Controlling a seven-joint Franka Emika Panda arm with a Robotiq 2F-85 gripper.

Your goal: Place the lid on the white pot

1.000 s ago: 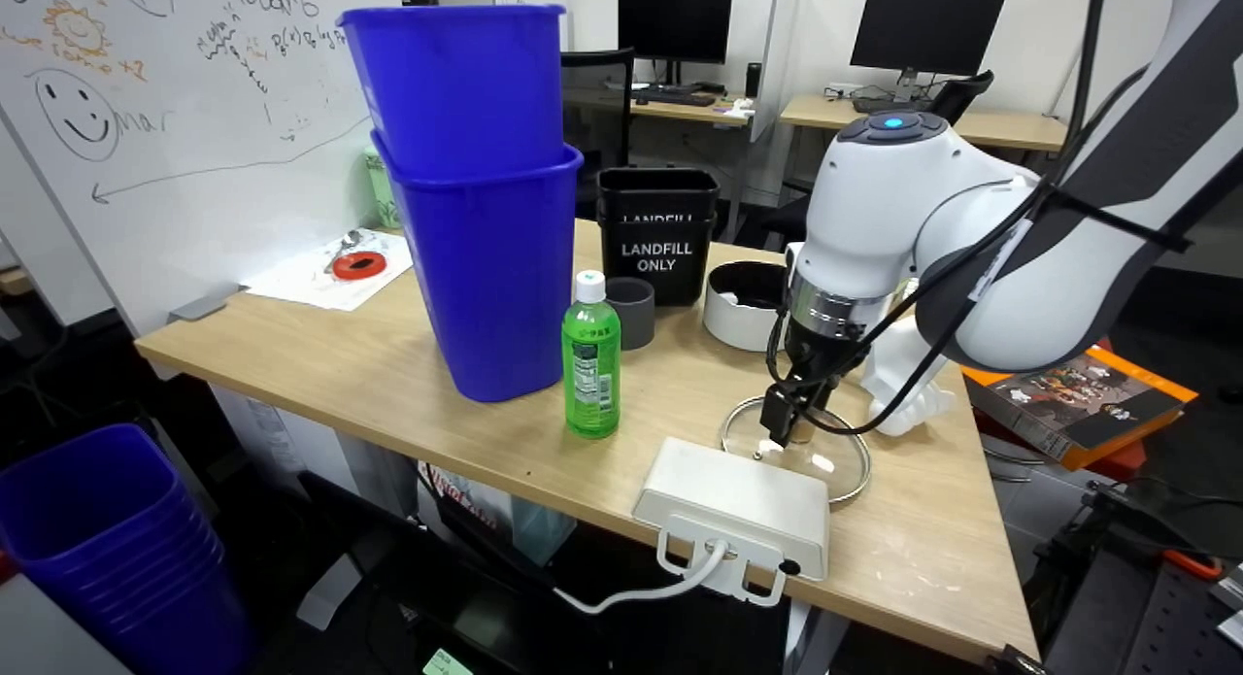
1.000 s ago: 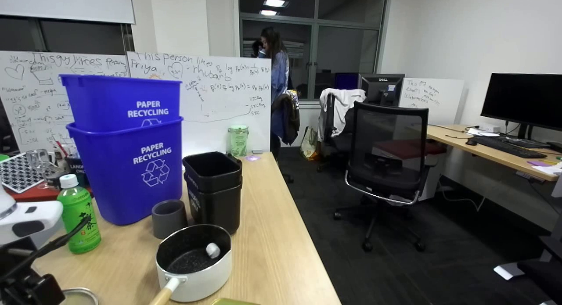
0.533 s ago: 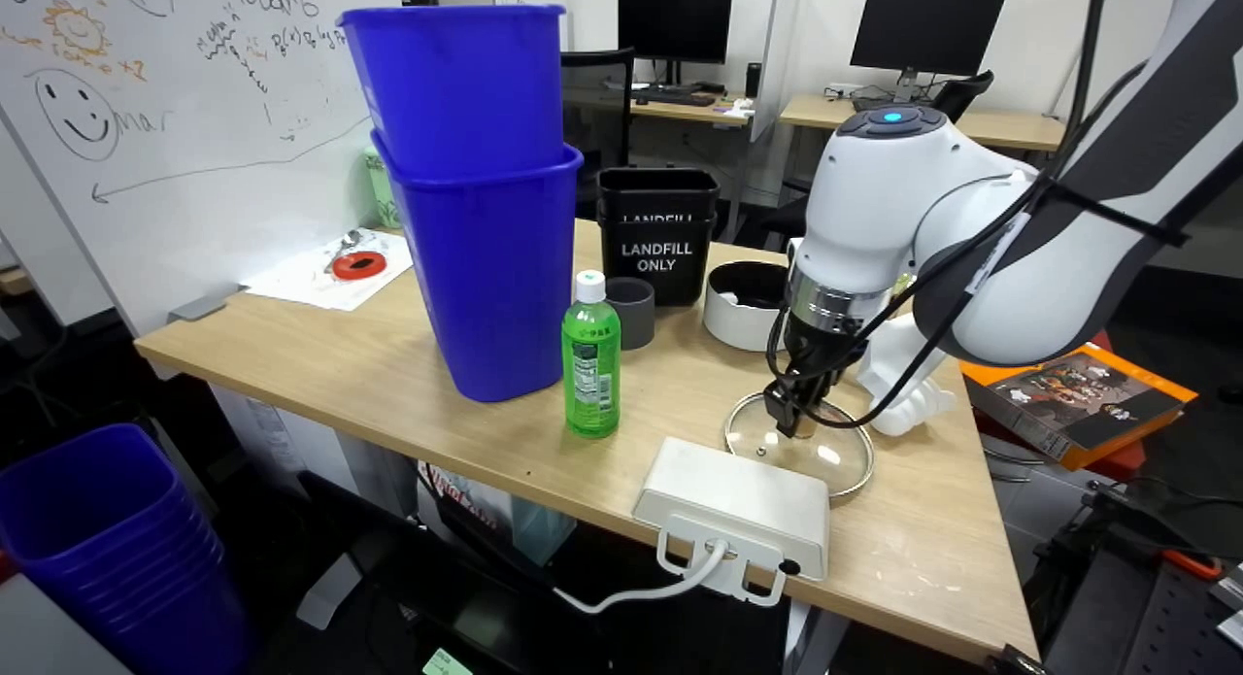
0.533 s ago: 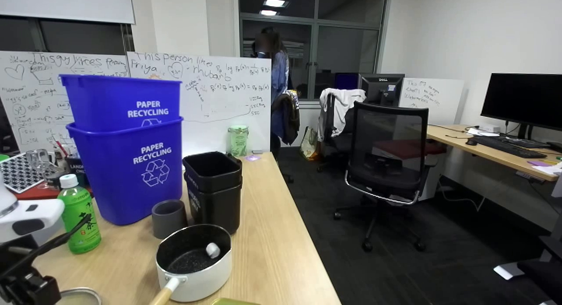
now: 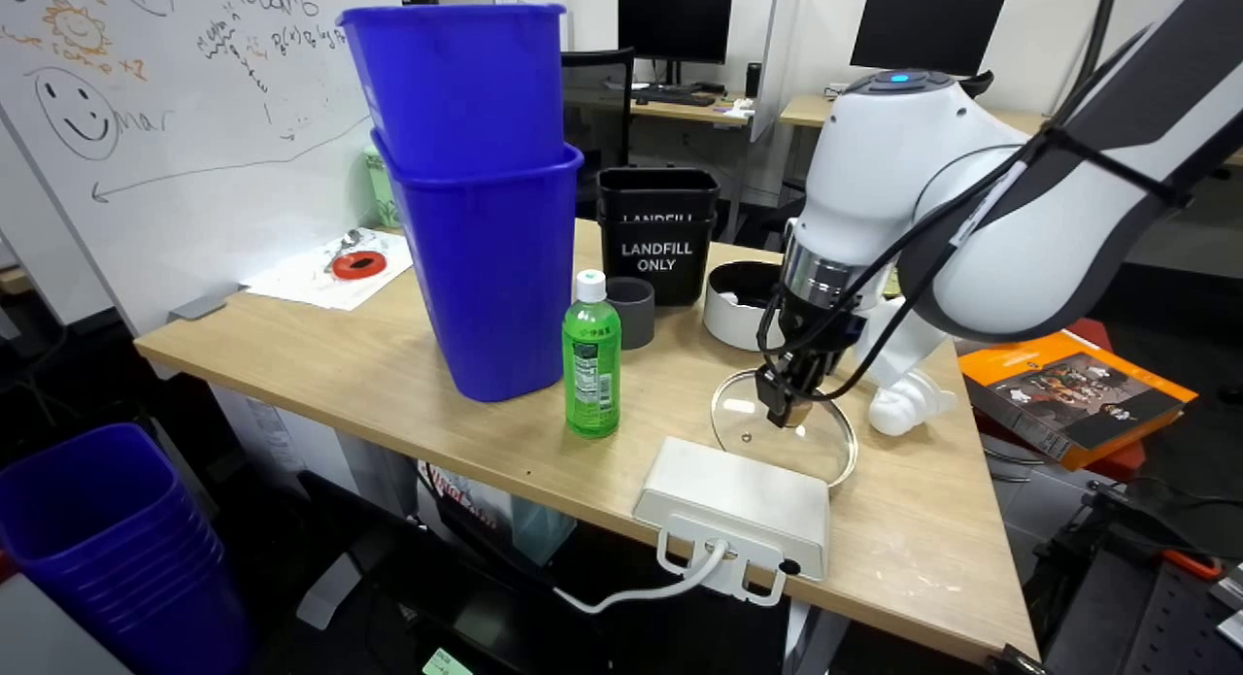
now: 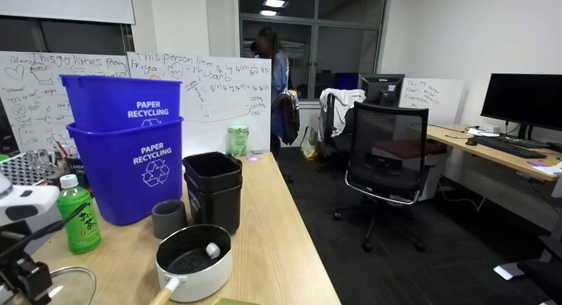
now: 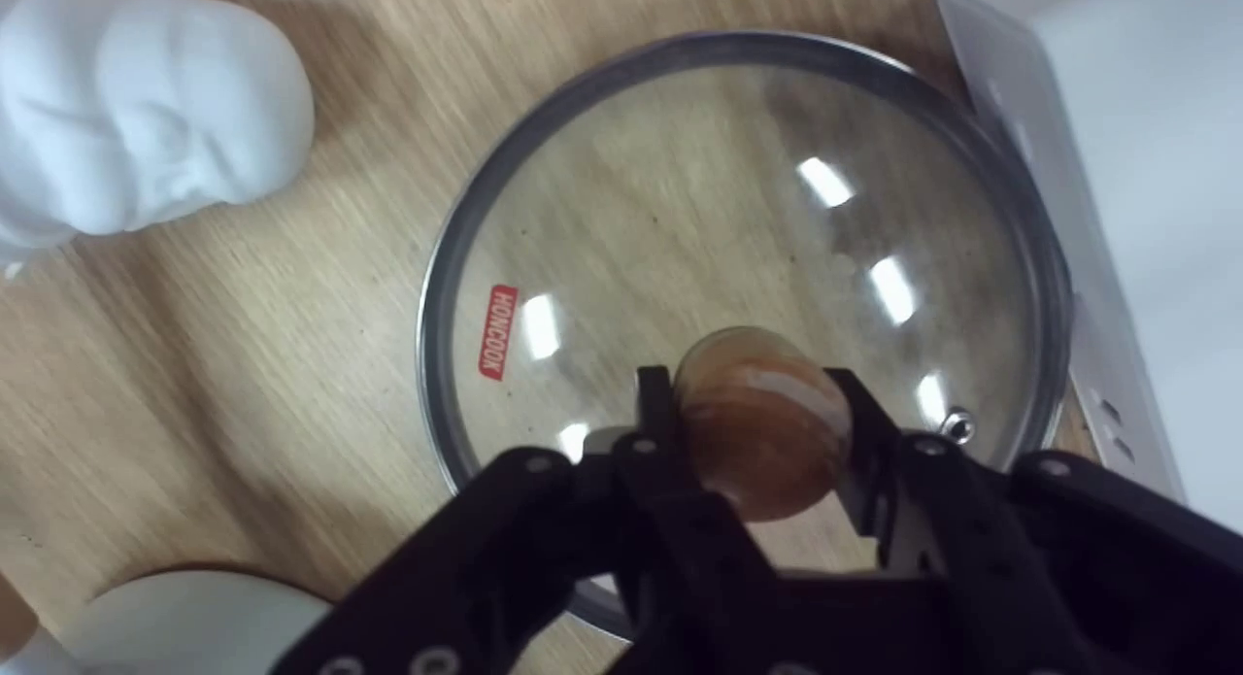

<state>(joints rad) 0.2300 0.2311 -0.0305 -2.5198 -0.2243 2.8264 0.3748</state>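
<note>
The lid (image 7: 631, 199) is round and clear, with a metal rim (image 7: 748, 50) and a brown knob (image 7: 767, 461), which the gripper (image 7: 753, 413) grasps. In an exterior view, from left to right, two blue bins (image 5: 476, 204), one bottle (image 5: 591, 364), one cup (image 5: 636, 325) and two black bins (image 5: 655, 248) stand on the worktop (image 5: 918, 539) left of the pot (image 5: 740, 323); one box (image 5: 738, 495) and one lid are nearer the camera than the pot; one white object (image 5: 904, 405) is right of it. Only the wrist view shows the lid's red label (image 7: 498, 332).
</note>
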